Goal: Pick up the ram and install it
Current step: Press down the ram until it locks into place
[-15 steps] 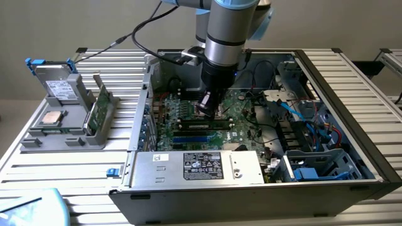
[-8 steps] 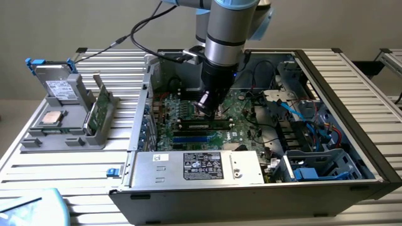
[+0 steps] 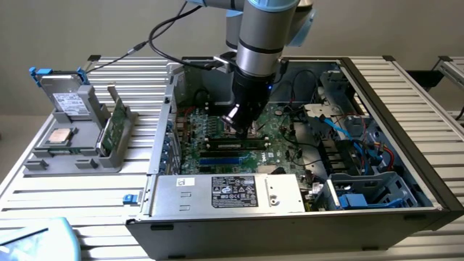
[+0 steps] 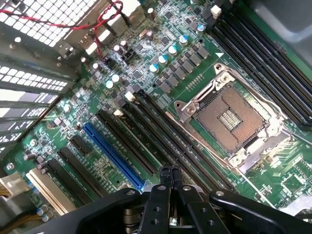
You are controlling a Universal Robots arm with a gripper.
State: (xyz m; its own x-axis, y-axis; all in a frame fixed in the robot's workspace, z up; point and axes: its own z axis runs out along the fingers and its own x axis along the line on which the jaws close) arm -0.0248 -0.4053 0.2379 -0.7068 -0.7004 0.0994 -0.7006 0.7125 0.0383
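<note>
Gripper (image 4: 170,176) fingers pressed together, empty, low over the motherboard (image 3: 275,117) at centre frame. Memory stick (image 3: 233,145) lies seated in a slot just below the fingertips. Risk: closed fingers descending off-line could strike neighbouring slots, leaving the stick half-latched.

Robot arm (image 3: 262,32) with silver-grey cylindrical links and pale blue joint caps, a black cable (image 3: 161,30) looping off it, ending in a black wrist housing and black end effector (image 4: 170,176) whose slim perforated fingers (image 4: 158,204) carry small screws.
</note>
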